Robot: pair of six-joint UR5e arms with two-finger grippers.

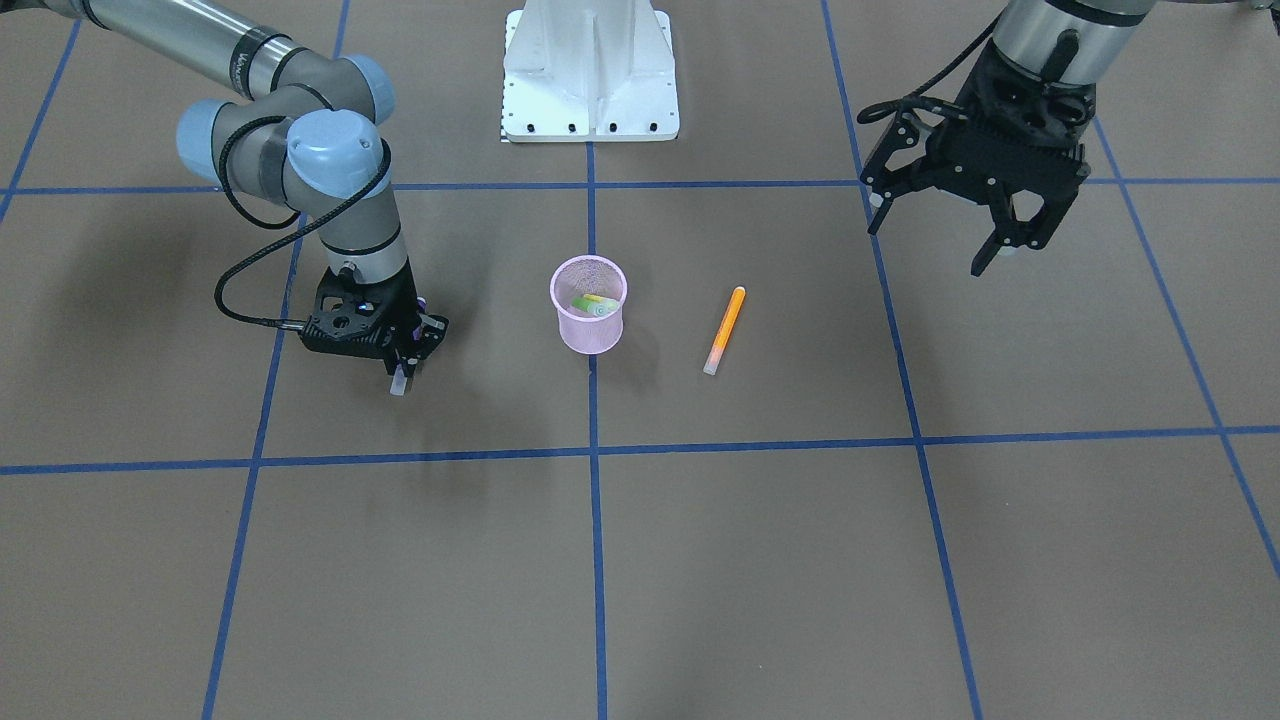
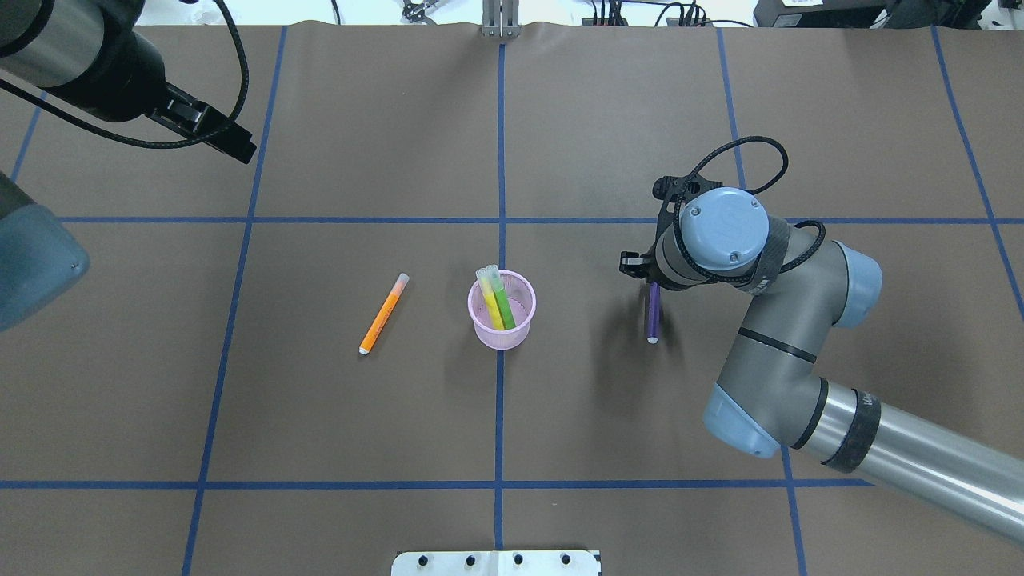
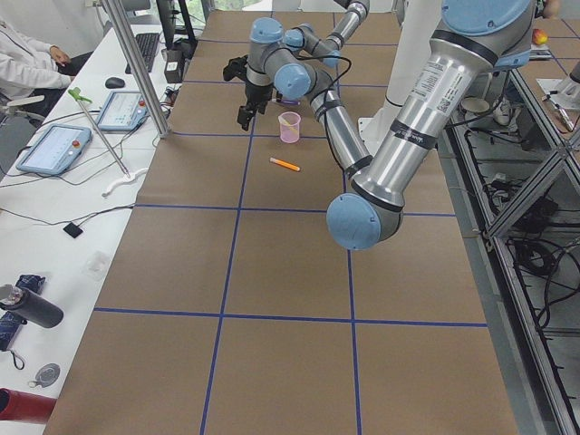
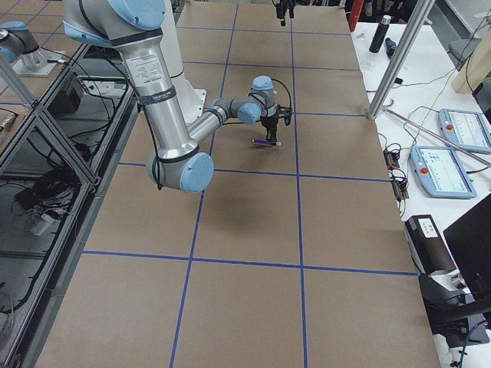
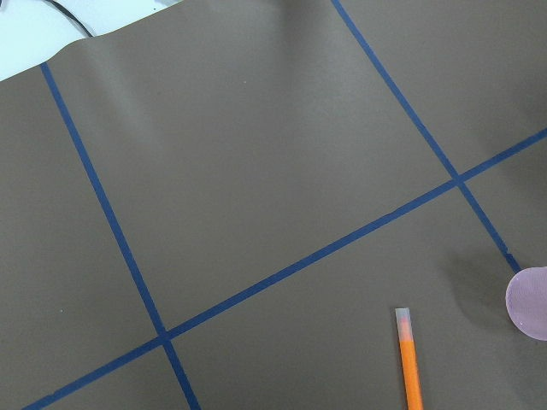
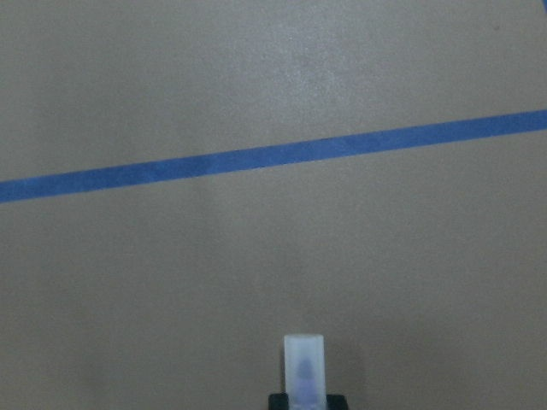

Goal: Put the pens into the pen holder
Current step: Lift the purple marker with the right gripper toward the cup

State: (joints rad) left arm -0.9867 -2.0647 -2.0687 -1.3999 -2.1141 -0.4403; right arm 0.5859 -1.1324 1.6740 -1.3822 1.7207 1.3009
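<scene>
The pink mesh pen holder (image 1: 553, 290) (image 2: 474, 312) stands upright mid-table with a yellow pen (image 2: 490, 300) and a green pen (image 2: 502, 300) leaning in it. An orange pen (image 1: 724, 330) (image 2: 383, 314) (image 5: 411, 367) lies flat on the table on the robot's left of the cup. My right gripper (image 1: 402, 372) is low over the table on the cup's other side, shut on a purple pen (image 2: 654, 316) whose pale cap (image 6: 304, 369) sticks out past the fingers. My left gripper (image 1: 930, 245) is open and empty, held high and back from the orange pen.
The white robot base (image 1: 588, 70) stands at the table's robot side. Blue tape lines (image 1: 592, 450) grid the brown table. A side bench with tablets (image 3: 54, 145) and cables runs along the far edge.
</scene>
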